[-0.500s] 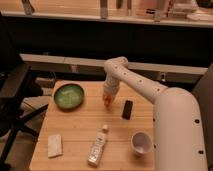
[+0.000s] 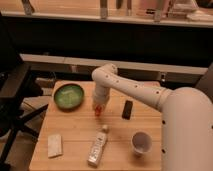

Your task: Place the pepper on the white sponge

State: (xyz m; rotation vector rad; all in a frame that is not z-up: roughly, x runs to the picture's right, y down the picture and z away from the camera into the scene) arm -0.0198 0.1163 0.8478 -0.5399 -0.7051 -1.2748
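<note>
Pepper (image 2: pixel 98 113) clasped in closed hand (image 2: pixel 98 109) at frame centre over counter (image 2: pixel 75 131), white sponge (image 2: pixel 55 145) lower left.

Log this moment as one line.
gripper over table centre | pepper at its tip | white sponge near-left corner, bare | placement not done

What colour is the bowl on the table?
The bowl is green, best seen in the camera view. The gripper, right of it, holds the pepper.

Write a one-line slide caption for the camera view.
Robot's pincer holds the pepper over the wooden table; the white sponge lies near a front corner.
</note>
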